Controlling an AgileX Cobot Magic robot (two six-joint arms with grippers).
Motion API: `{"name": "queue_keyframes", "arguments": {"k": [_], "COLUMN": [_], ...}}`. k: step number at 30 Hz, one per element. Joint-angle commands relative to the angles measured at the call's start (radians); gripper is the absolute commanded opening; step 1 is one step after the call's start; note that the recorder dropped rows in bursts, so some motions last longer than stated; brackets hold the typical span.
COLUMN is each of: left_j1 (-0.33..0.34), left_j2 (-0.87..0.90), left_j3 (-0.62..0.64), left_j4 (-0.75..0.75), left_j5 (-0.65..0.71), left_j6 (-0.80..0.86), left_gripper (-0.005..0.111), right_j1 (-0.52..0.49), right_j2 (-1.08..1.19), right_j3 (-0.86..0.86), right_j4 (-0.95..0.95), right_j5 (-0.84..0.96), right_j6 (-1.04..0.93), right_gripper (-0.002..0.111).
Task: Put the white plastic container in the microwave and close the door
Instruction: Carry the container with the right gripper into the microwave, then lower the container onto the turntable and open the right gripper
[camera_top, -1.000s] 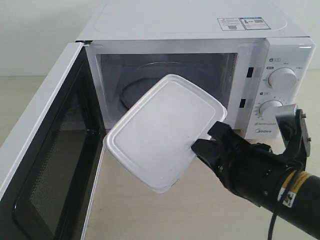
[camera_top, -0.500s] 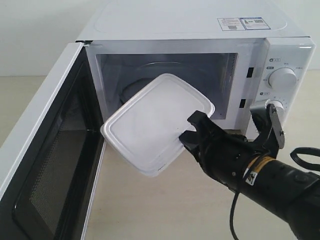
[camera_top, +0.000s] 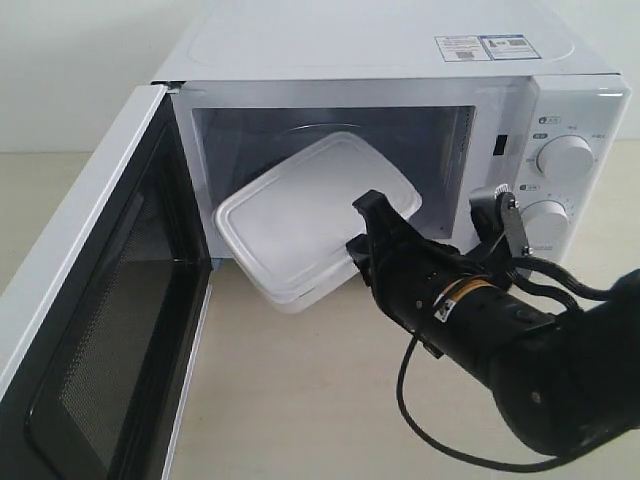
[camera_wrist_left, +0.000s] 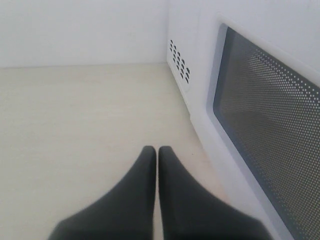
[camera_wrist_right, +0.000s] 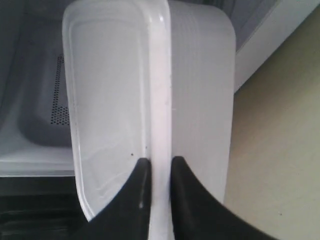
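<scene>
The white plastic container (camera_top: 305, 215) hangs tilted in the mouth of the microwave (camera_top: 390, 70), its far half inside the cavity. My right gripper (camera_top: 358, 243) is shut on its near rim; the right wrist view shows both black fingers pinching the white plastic container (camera_wrist_right: 120, 95) by its lid edge, right gripper (camera_wrist_right: 160, 165). The door (camera_top: 95, 300) stands swung wide open at the left, dark mesh window facing inward. My left gripper (camera_wrist_left: 157, 152) is shut with nothing in it, hovering over the table beside the door (camera_wrist_left: 270, 125) and its outer face.
Two round knobs (camera_top: 565, 158) sit on the microwave's right panel, just behind my right arm (camera_top: 520, 350). The beige table (camera_top: 300, 400) runs in front of the microwave. A glass turntable (camera_top: 300, 135) shows dimly inside the cavity.
My right arm has pushed forward and to the left, carrying the container from in front of the opening partway into the cavity and lowering its tilt.
</scene>
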Motion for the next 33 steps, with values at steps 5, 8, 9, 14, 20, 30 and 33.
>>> {"name": "queue_keyframes", "arguments": {"k": [5, 8, 9, 14, 20, 30, 33], "left_j1": [-0.006, -0.006, -0.006, -0.006, -0.006, -0.006, -0.006], "left_j2": [-0.003, -0.003, -0.003, -0.003, -0.003, -0.003, -0.003], "left_j3": [0.003, 0.003, 0.003, 0.003, 0.003, 0.003, 0.003], "left_j4": [0.001, 0.001, 0.001, 0.001, 0.001, 0.001, 0.001], "left_j5": [-0.007, -0.007, -0.007, -0.007, -0.007, -0.007, -0.007], "left_j6": [0.0, 0.0, 0.0, 0.0, 0.0, 0.0, 0.0], "left_gripper": [0.004, 0.004, 0.004, 0.004, 0.004, 0.004, 0.004], "right_j1": [-0.001, -0.021, -0.021, -0.041, -0.054, -0.057, -0.059], "right_j2": [0.034, 0.034, 0.034, 0.034, 0.053, 0.177, 0.194], "right_j3": [-0.084, -0.136, -0.149, -0.222, -0.268, -0.348, -0.367], "right_j4": [0.14, 0.197, 0.199, 0.215, 0.22, 0.217, 0.21], "right_j5": [-0.064, -0.018, -0.018, 0.02, 0.065, 0.029, 0.019], "right_j6": [-0.008, -0.013, -0.016, -0.032, -0.068, -0.038, -0.037], "right_gripper": [0.0, 0.0, 0.0, 0.0, 0.0, 0.0, 0.0]}}
